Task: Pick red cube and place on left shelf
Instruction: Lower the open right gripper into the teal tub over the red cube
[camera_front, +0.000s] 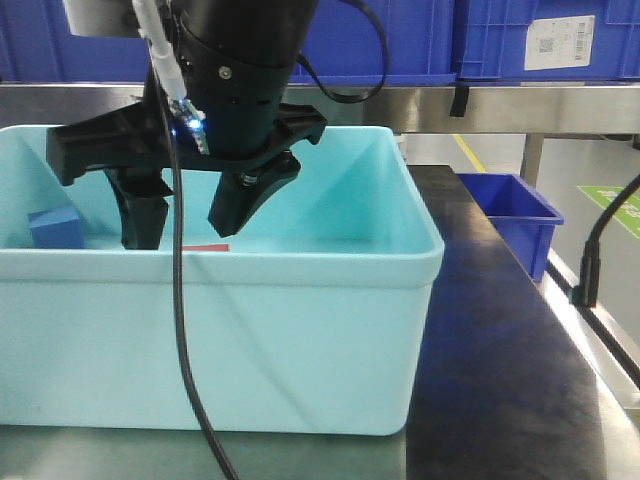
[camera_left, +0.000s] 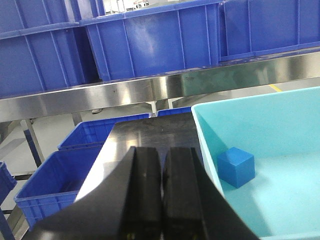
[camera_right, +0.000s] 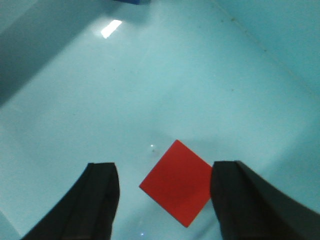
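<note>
Inside the tub (camera_front: 300, 340), right hand (camera_front: 185, 226) gapes wide astride the red cube (camera_right: 176, 187).

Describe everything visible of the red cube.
The red cube is small, bright red, smooth and matte-looking, with sharp edges; only its top face shows clearly. It rests flat on the floor of the pale turquoise tub, turned diagonally between the open fingers of the right gripper, one corner very near a finger. From the front, only a thin red sliver shows over the tub's rim.
</note>
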